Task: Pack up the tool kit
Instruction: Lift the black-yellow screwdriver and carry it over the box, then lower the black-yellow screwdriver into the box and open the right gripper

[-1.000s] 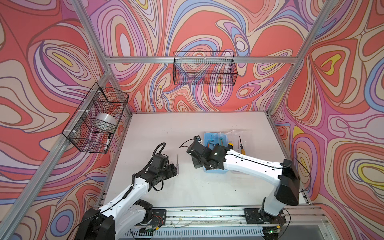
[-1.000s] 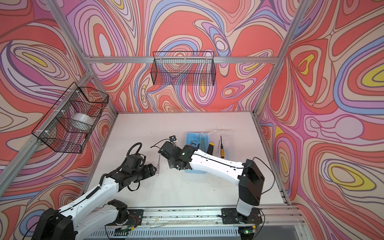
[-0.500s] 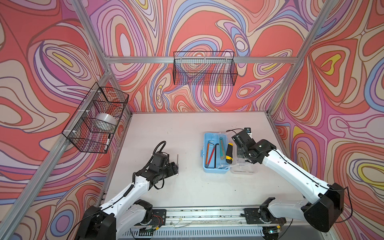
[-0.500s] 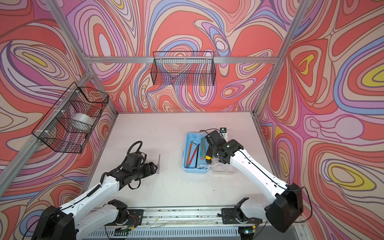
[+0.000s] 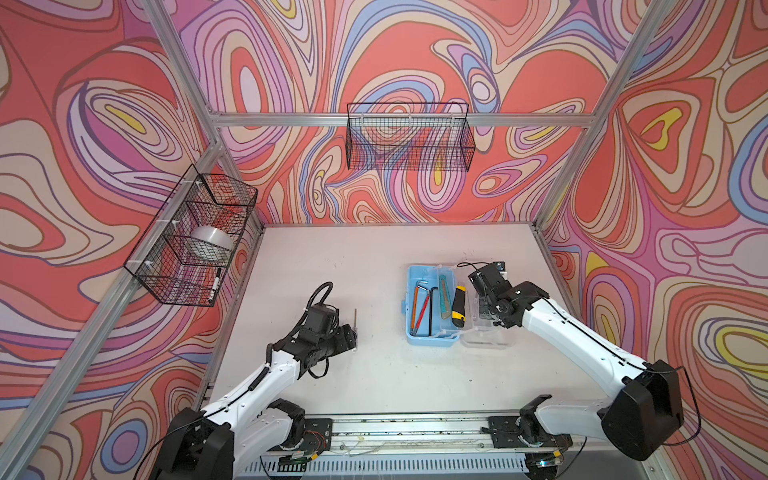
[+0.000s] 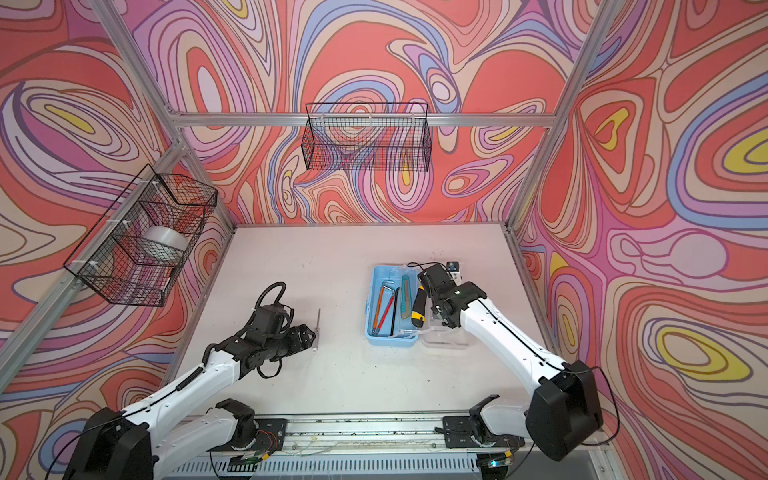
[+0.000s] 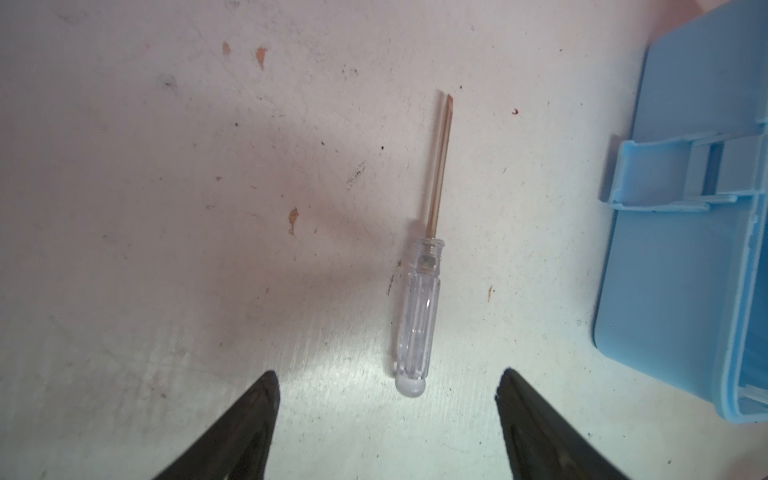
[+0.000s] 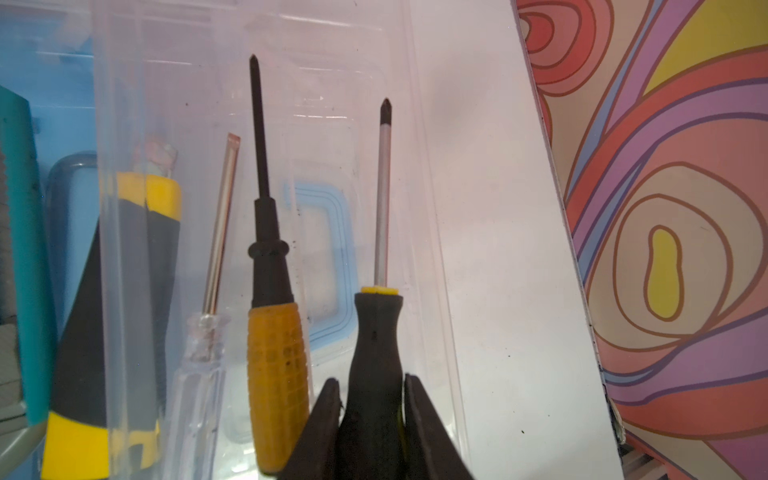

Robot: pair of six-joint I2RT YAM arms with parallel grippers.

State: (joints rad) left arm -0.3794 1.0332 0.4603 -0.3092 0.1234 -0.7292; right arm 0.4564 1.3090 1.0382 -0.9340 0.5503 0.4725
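The tool kit lies open in both top views: light-blue base (image 5: 432, 337) (image 6: 390, 338) and clear lid (image 5: 492, 338) (image 8: 332, 104) folded out to its right. Hex keys (image 5: 432, 309), a teal utility knife (image 5: 444, 297) and a black-yellow utility knife (image 5: 459, 305) lie in the base. My right gripper (image 5: 485, 309) (image 8: 370, 380) is shut on a black-handled screwdriver (image 8: 376, 332) over the lid, beside an orange-handled one (image 8: 276, 365) and a clear-handled one (image 8: 203, 374). My left gripper (image 5: 353, 336) (image 7: 388, 376) stands open by the handle of another clear-handled screwdriver (image 7: 415, 316) (image 5: 355, 322) on the table.
A black wire basket (image 5: 409, 137) hangs on the back wall. Another (image 5: 191, 241) on the left wall holds a tape roll (image 5: 208, 241). The right wall's foot (image 8: 582, 249) runs close to the lid. The arms' rail (image 5: 407, 428) lines the front edge.
My right arm has swung from the left of the case, across it, to the clear lid on its right. The left arm has not moved.
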